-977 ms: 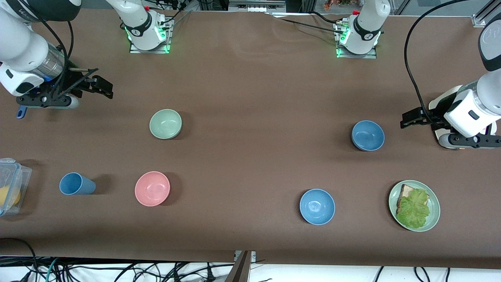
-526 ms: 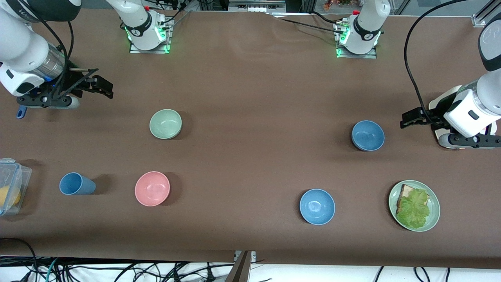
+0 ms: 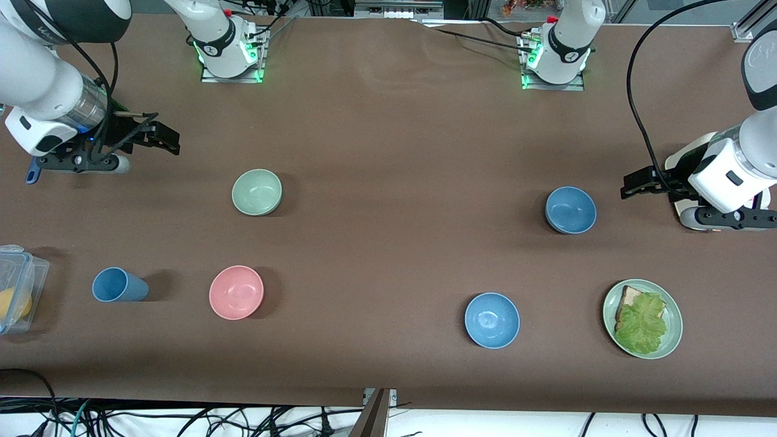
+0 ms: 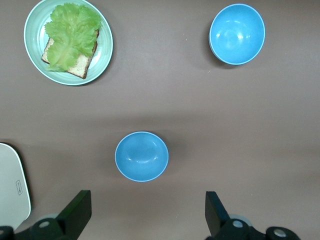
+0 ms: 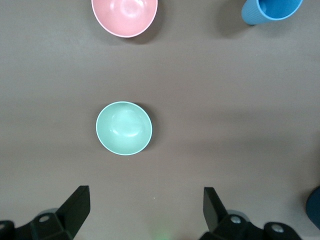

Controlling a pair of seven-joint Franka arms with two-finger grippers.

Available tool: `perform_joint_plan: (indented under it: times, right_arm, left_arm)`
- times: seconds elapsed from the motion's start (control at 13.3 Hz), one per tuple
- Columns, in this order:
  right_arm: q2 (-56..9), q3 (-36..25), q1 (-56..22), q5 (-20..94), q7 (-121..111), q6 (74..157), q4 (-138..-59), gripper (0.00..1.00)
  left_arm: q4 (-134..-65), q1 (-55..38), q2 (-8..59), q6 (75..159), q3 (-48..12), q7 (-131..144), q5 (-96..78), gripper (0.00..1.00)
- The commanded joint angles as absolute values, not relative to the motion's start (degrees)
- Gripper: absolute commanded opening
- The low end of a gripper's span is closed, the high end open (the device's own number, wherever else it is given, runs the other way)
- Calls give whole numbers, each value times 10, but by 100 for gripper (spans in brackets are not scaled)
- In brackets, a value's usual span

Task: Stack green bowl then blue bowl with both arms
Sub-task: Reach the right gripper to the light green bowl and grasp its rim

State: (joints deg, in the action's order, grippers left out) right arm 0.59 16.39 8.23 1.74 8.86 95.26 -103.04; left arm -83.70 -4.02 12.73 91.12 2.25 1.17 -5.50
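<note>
The green bowl [image 3: 257,192] sits upright and empty on the brown table, toward the right arm's end; it also shows in the right wrist view [image 5: 123,128]. The blue bowl [image 3: 570,210], dull steel blue, sits toward the left arm's end and shows in the left wrist view [image 4: 141,156]. My right gripper [image 3: 165,137] is open and empty over bare table, apart from the green bowl; its own view shows it too [image 5: 145,207]. My left gripper [image 3: 632,185] is open and empty over bare table beside the blue bowl, and it appears in its own view [image 4: 146,212].
A brighter sky-blue bowl [image 3: 491,320] and a green plate with lettuce and bread [image 3: 671,340] lie nearer the front camera. A pink bowl [image 3: 236,292], a blue cup [image 3: 118,284] and a clear plastic box [image 3: 18,285] lie toward the right arm's end. A white flat object [image 3: 683,156] lies under the left wrist.
My right gripper has shifted slightly toward the table's middle. The left arm and all the bowls have not moved.
</note>
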Motion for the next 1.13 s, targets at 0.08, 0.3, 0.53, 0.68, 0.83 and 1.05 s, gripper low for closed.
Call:
perform_joint_plan:
  times: [0.08, 0.3, 0.53, 0.68, 0.83, 1.05]
  right_arm:
    - [11, 175, 86, 23, 81, 961, -1047, 100]
    - [9, 175, 87, 24, 83, 1016, -1095, 100]
    - [6, 175, 87, 26, 83, 1161, -1211, 100]
    - [-12, 176, 87, 26, 83, 1263, -1285, 100]
    - [-48, 177, 86, 26, 86, 1358, -1335, 100]
    - [-111, 188, 86, 26, 88, 1430, -1346, 100]
  left_arm:
    - [-822, -39, 134, 901, 22, 11, -60, 100]
    - [-822, -40, 134, 901, 21, 4, -59, 100]
    - [-822, -39, 184, 902, 25, 5, -42, 100]
    - [-823, -38, 214, 908, 25, 3, 31, 100]
    - [-828, -9, 240, 913, 25, 2, 38, 100]
    - [-860, 5, 273, 924, 24, 2, 27, 100]
